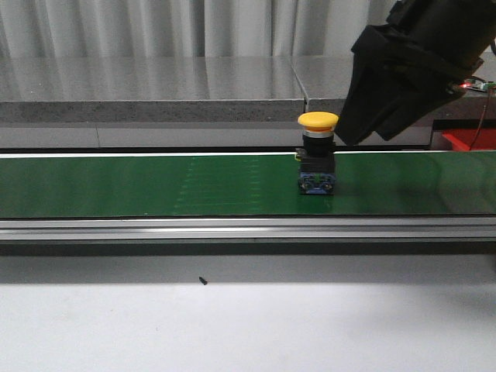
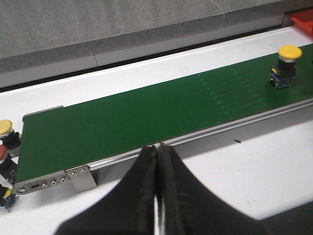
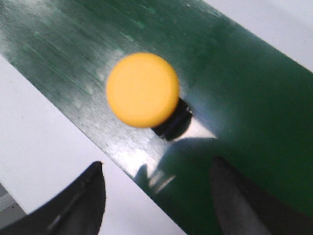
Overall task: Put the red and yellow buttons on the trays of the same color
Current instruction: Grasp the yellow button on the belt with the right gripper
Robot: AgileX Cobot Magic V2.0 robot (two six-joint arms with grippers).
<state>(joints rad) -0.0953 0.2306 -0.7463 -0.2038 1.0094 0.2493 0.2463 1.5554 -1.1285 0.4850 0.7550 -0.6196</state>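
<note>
Right wrist view: right claw (image 3: 156,196) spread wide beside yellow button (image 3: 142,90), upright on green belt (image 1: 155,186). Left claw (image 2: 157,161) pinched closed, empty. Risk: off-centre approach tips tall button.

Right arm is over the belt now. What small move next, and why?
Probably move the right gripper sideways, to the left, around the yellow button. Its fingers are spread open, just to the right of the upright button on the green belt, not touching it, while the left gripper is shut and far off.
</note>
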